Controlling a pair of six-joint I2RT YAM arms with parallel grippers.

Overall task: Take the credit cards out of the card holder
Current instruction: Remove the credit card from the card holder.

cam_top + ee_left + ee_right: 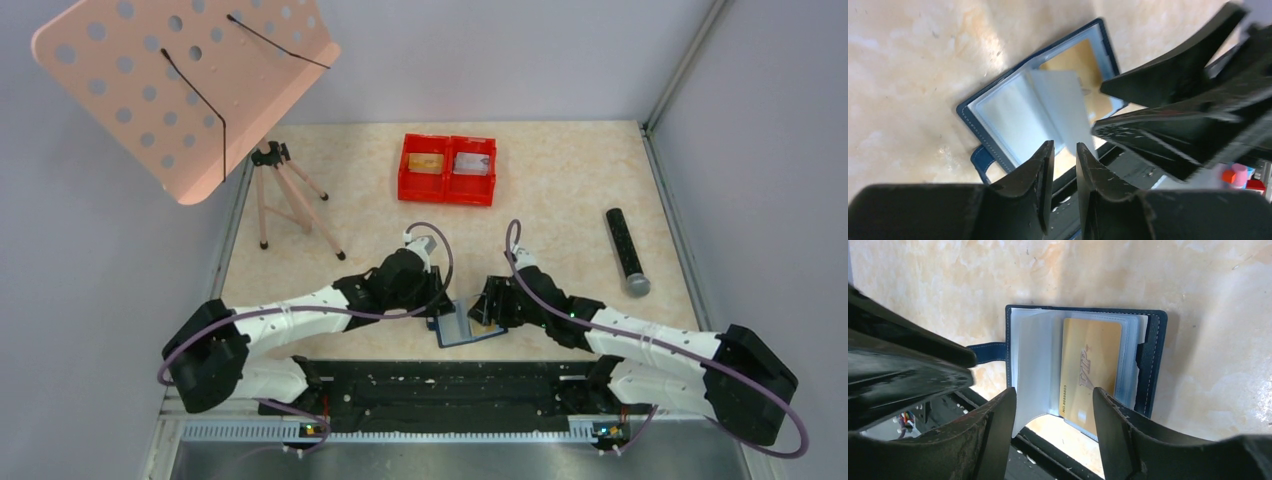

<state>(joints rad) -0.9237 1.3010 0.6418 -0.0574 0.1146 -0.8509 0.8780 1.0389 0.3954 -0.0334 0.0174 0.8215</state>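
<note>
The navy card holder (pixel 466 326) lies open near the table's front edge, between both grippers. In the right wrist view its right half (pixel 1153 355) holds a gold card (pixel 1090 360) marked VIP in a clear pocket. A clear sleeve (pixel 1030 365) stands curled up from the spine. My right gripper (pixel 1054 392) is open, its fingers on either side of the sleeve's and the card's near ends, gripping nothing. My left gripper (pixel 1064 146) stands with a narrow gap, the raised sleeve (pixel 1060 107) just beyond its tips and nothing between them. A closure tab (pixel 982 159) sticks out.
A red twin tray (pixel 448 190) at the back holds a gold card (pixel 426 163) and a silver card (pixel 472 163). A black cylinder (pixel 627 250) lies to the right. A small tripod (pixel 290 195) and a pink perforated board (pixel 185 85) stand at the left.
</note>
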